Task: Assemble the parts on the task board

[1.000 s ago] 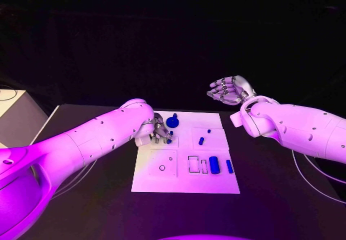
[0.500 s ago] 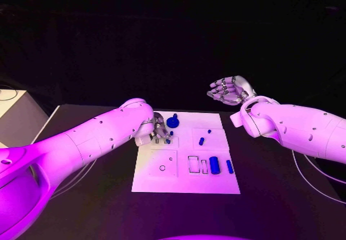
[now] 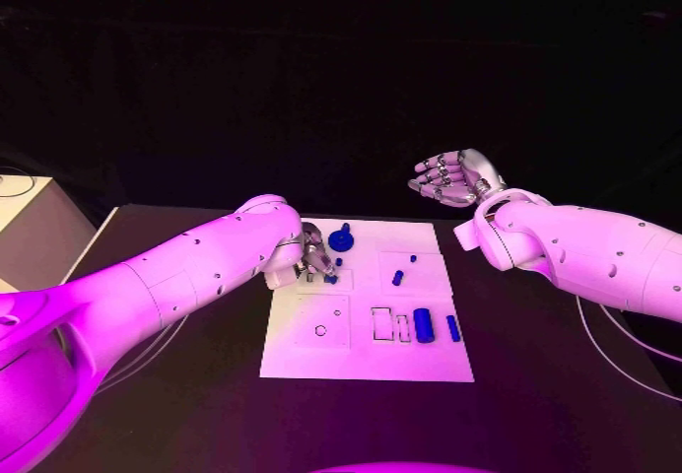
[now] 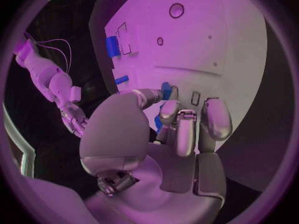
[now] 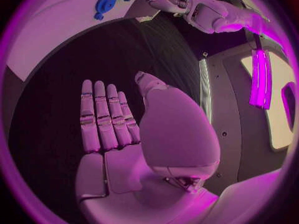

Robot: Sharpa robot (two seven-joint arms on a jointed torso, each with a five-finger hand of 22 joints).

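The task board (image 3: 367,365) lies flat in the middle of the black table (image 3: 185,414), with small blue parts scattered over it. The left hand (image 3: 310,258) is down at the board's far left corner, fingers (image 4: 179,134) curled close together and pointing at the plate. One short blue part (image 4: 166,90) sits right at the tips, between thumb and fingers — whether it is actually pinched or only touched cannot be told, since the hand covers most of it. Just beyond the hand stands the round blue knob part (image 3: 341,237). A blue cylinder (image 3: 422,324) and a thin blue bar (image 3: 453,328) lie near the board's right edge, well apart from either hand. The right hand (image 3: 452,177) is raised beyond the board's far right corner — fingers (image 5: 102,117) straight, side by side, holding nothing.
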